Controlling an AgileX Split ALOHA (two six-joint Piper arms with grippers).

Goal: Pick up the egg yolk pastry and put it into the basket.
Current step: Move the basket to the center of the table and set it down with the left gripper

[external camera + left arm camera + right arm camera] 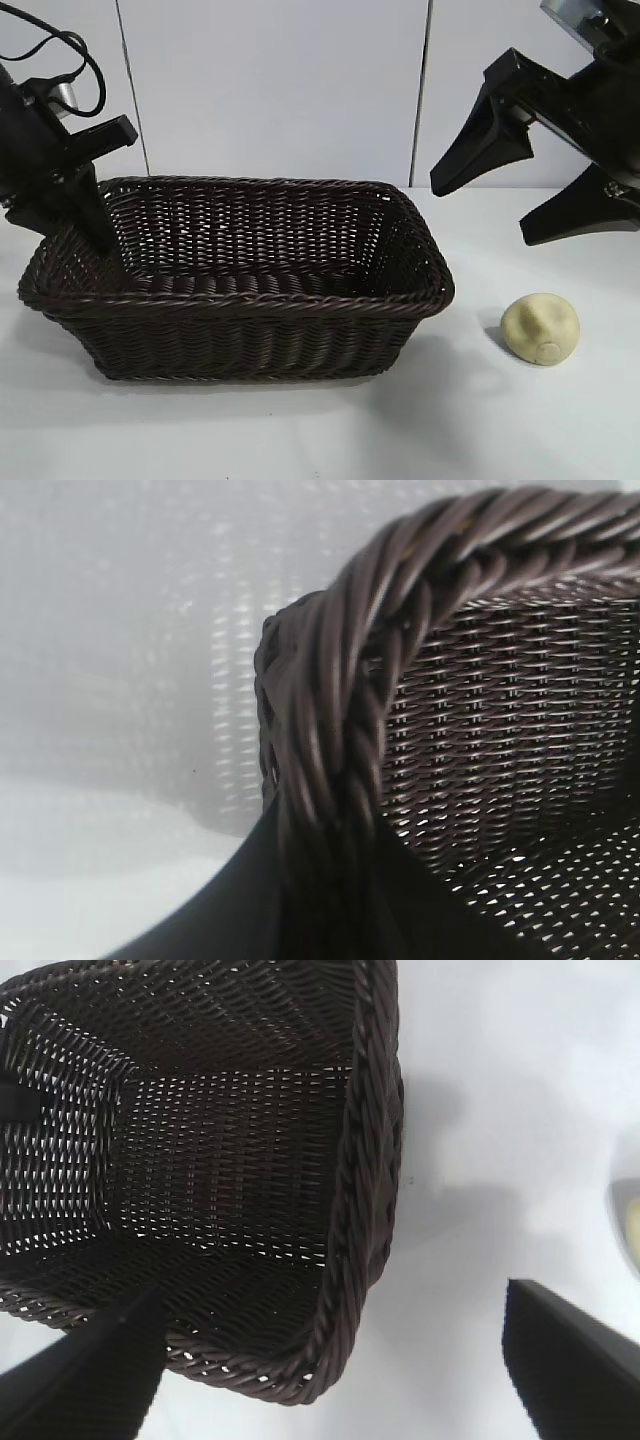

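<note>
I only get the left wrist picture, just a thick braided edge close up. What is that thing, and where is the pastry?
Observer: That edge is the rim of the basket, a dark rectangular wicker one. The egg yolk pastry lies on the table outside it, on the right arm's side.
Operator: Is anything inside it?
Observer: No objects, as far as the views show; only the left gripper reaches in at its end.
Operator: And the other arm?
Observer: The right gripper hangs open above the pastry, not touching it.

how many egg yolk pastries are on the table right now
1. The egg yolk pastry lies on the white table, right of the basket, not touching it. None shows inside the basket.
</note>
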